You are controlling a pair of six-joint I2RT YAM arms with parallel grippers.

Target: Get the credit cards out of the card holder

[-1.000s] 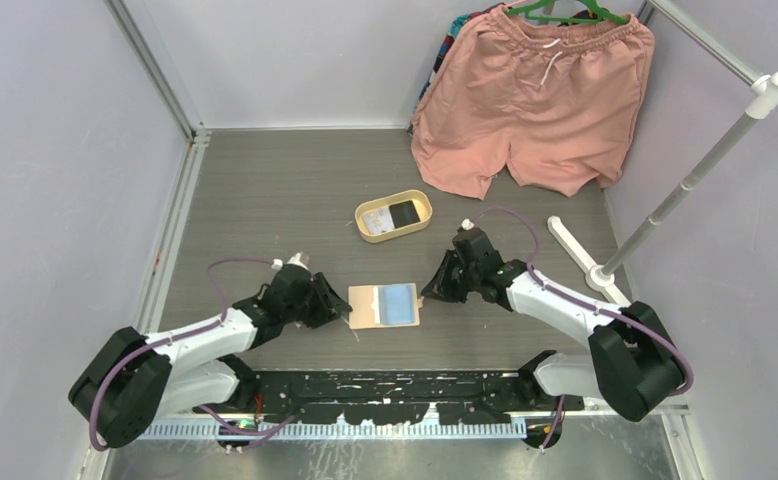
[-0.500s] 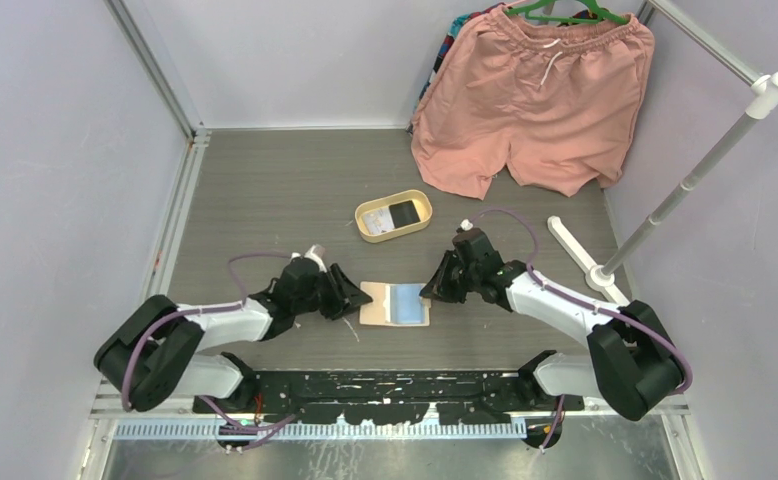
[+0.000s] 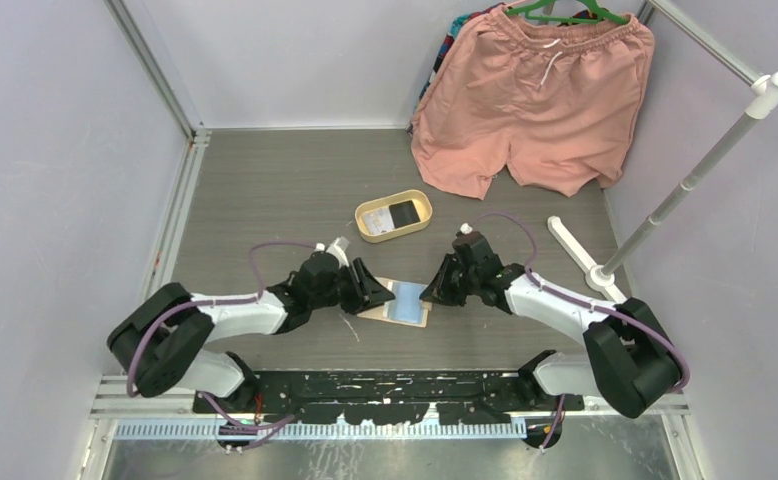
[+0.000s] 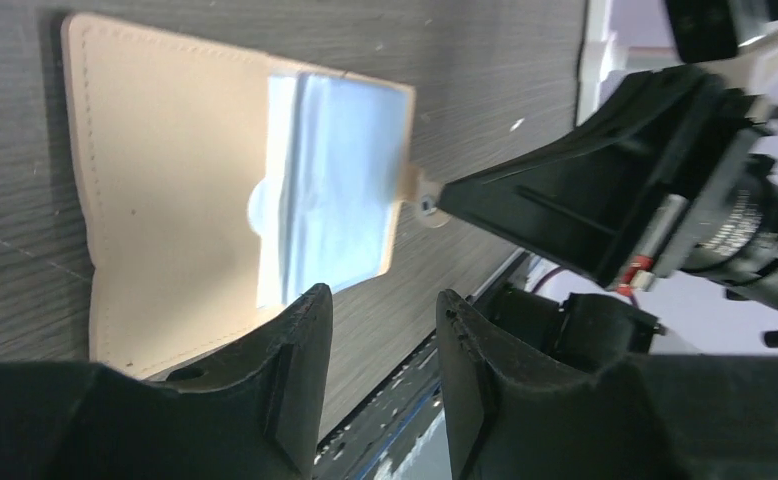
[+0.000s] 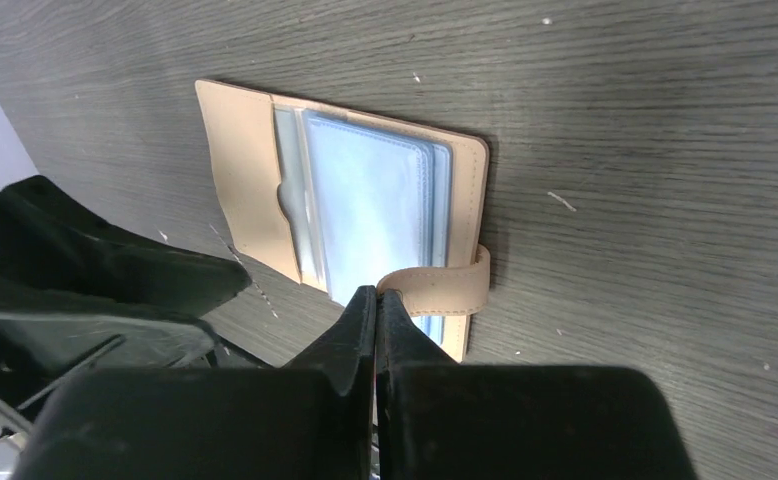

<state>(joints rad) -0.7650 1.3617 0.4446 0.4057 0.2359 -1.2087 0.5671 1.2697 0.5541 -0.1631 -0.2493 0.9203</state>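
- Beige card holder [image 3: 397, 300] lies open at centre frame.
- Left gripper [image 4: 383, 300]: jaws apart, beside the holder's edge.
- Right gripper [image 5: 376, 292]: jaws together at its snap tab [image 5: 437, 287].

Robot lab cell; bare lilac walls [image 3: 55, 150], metal frame [image 3: 155, 70], two arms [image 3: 235, 315] bolted down.

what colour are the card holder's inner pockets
The pockets are pale blue-grey; the right wrist view shows it best.
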